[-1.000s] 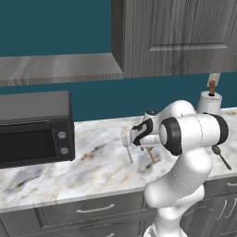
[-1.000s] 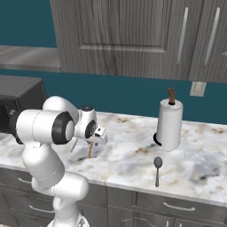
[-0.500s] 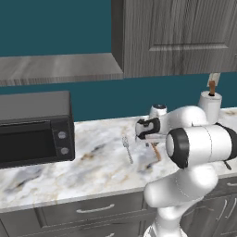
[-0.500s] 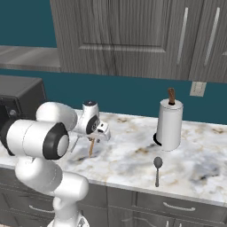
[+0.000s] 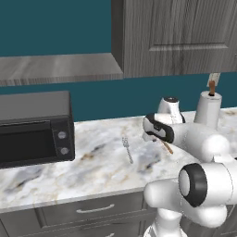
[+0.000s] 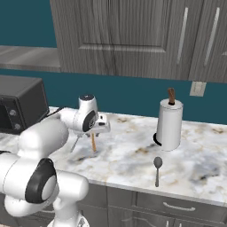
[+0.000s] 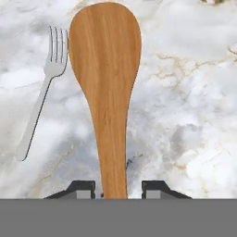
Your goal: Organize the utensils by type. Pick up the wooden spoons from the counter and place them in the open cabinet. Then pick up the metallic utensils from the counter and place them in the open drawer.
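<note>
while i'm clamping the orange-brown wooden spoon (image 7: 107,88) by its handle in my hand (image 7: 118,189), it's hanging above the table (image 7: 194,92), not yet in the cabinet. the fork (image 7: 44,88) is lying flat just beside it, waiting for the drawer, and a dark spoon (image 6: 157,169) is resting near the front edge. the spoon is looking smooth and grained, broad-bowled; the fork thin, silvery; the table veined marble.

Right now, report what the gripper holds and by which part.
The gripper holds the orange-brown wooden spoon by its handle, the bowl pointing away from the hand, above the counter. The fork lies untouched beside it.
</note>
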